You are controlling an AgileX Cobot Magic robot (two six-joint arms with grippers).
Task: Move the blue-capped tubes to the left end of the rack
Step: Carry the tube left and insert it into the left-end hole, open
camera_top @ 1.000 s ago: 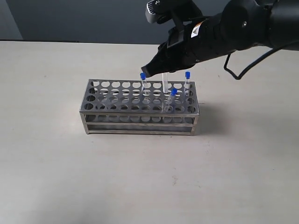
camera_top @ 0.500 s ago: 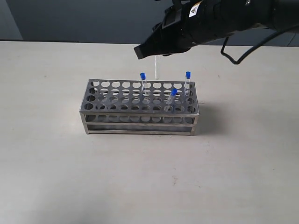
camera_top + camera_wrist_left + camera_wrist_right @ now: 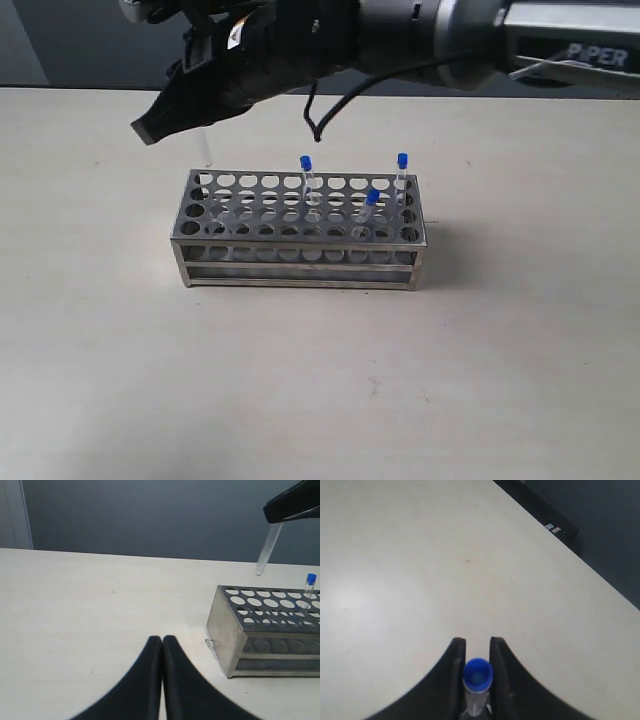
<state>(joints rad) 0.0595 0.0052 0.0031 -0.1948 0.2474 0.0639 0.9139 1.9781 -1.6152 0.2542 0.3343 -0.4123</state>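
Note:
The silver rack (image 3: 300, 235) stands mid-table; its end face also shows in the left wrist view (image 3: 227, 635). Three blue-capped tubes stand in its right half: one near the middle (image 3: 307, 178), one at the far right back (image 3: 402, 175), one leaning at the front right (image 3: 368, 210). My right gripper (image 3: 150, 130) reaches across to above the rack's left end, shut on the fourth blue-capped tube (image 3: 477, 677); its clear body hangs down (image 3: 205, 150) (image 3: 265, 552) just over the left holes. My left gripper (image 3: 162, 641) is shut, empty, low over the table left of the rack.
The pale table (image 3: 320, 380) spreads around the rack. A dark wall (image 3: 150, 515) stands behind the table. A black cable (image 3: 315, 115) loops under my right arm above the rack.
My right gripper lifted one blue-capped tube out of the rack's right half and carried it leftward to above the rack's left end. The other three tubes stayed put.

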